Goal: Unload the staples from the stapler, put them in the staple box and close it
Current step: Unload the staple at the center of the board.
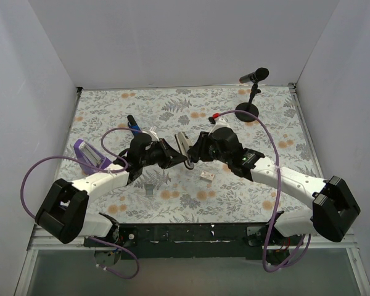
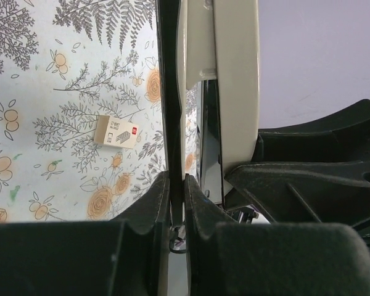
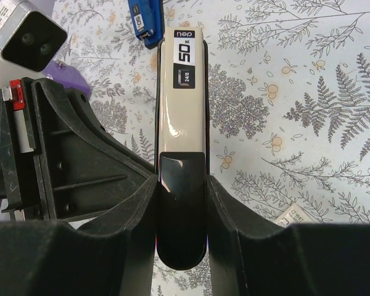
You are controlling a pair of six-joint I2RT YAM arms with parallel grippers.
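The stapler (image 1: 184, 145) is held above the floral mat between both arms. It has a cream top arm (image 3: 182, 105) with a "50" label and a glossy black rear end. My right gripper (image 3: 182, 179) is shut on that black end, one finger on each side; from above it (image 1: 198, 151) comes in from the right. My left gripper (image 2: 177, 182) is shut on a thin black bar (image 2: 169, 92) of the stapler, with the cream arm (image 2: 234, 74) standing just to its right. From above the left gripper (image 1: 174, 158) meets the stapler from the left. No staples are visible.
A small cream staple box (image 1: 206, 176) lies on the mat just in front of the grippers, also in the left wrist view (image 2: 116, 132). A blue object (image 1: 132, 122) lies behind the left arm, a purple block (image 1: 89, 157) at the left, and a microphone (image 1: 253, 92) on its stand at the back right.
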